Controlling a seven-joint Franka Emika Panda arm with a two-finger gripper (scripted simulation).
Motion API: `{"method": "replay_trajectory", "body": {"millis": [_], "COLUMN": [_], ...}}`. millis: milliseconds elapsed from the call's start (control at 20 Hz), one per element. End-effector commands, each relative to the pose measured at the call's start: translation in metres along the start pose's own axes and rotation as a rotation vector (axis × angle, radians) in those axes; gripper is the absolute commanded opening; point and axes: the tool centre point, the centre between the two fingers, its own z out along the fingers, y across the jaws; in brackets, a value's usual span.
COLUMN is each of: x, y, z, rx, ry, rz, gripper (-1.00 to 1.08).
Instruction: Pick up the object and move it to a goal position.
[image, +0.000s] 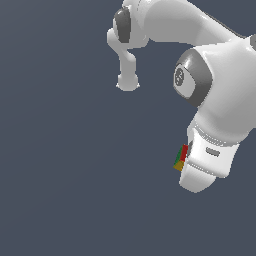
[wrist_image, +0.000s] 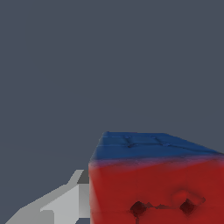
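The gripper (image: 186, 161) sits at the lower right of the exterior view, and the cube (image: 181, 158) is pressed at its left side. In the wrist view the cube (wrist_image: 157, 183) fills the lower right, with one grey finger (wrist_image: 65, 203) beside it. The gripper seems to hold the cube, though I cannot see both fingers. I judge the carrying step is in hand; next it needs steady travel to the goal, which is not visible. No writing is readable.
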Motion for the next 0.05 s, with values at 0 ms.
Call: {"method": "replay_trajectory", "body": {"millis": [0], "x": [0.0008], "y": [0.0003], "z": [-0.0024], "rx": [-0.002], "ry": [0.001], "rz": [0.0], "gripper": [-1.0]}}
